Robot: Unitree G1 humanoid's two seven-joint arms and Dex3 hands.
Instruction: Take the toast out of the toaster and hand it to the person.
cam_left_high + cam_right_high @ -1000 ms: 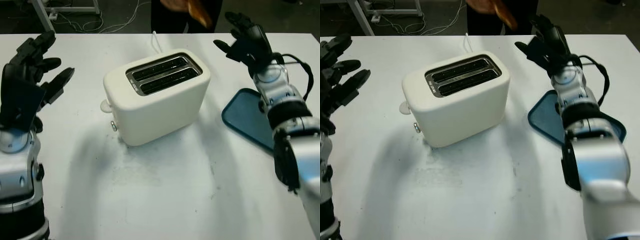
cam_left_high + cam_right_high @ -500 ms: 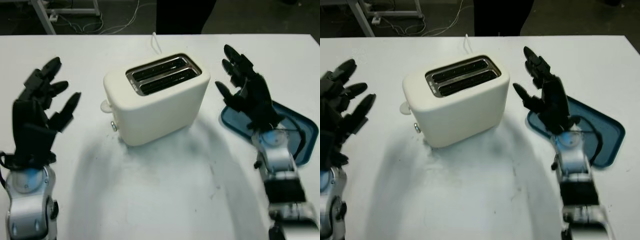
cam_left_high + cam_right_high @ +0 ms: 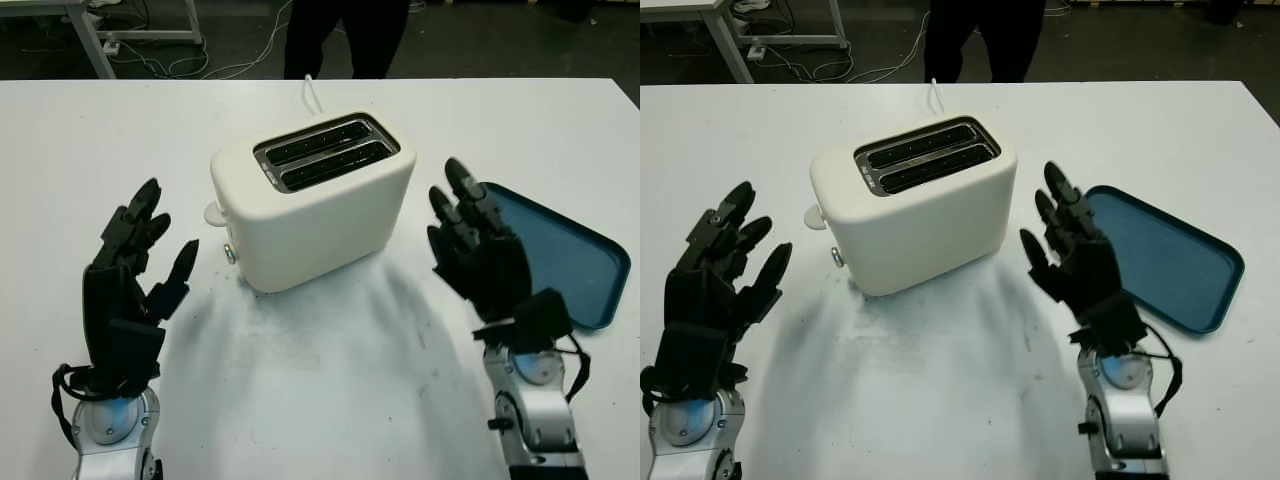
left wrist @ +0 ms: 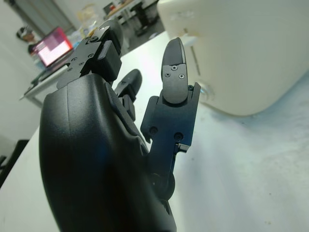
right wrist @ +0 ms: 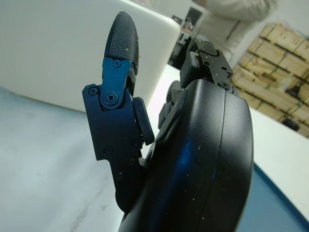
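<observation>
We see the toaster (image 3: 312,200) mid-table, toward the far edge, both slots showing no toast. Our left hand (image 3: 128,290) and right hand (image 3: 480,255) hover open on either side, holding nothing. A tray (image 3: 560,255) lies near the right edge, a person (image 3: 345,35) beyond the far edge.

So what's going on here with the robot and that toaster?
The robot's two black hands are held up open, the left hand and the right hand on either side of a cream toaster on a white table. Neither holds anything, and no toast sticks up from the slots. A blue tray lies beside the right hand, and a person stands at the far edge.
</observation>
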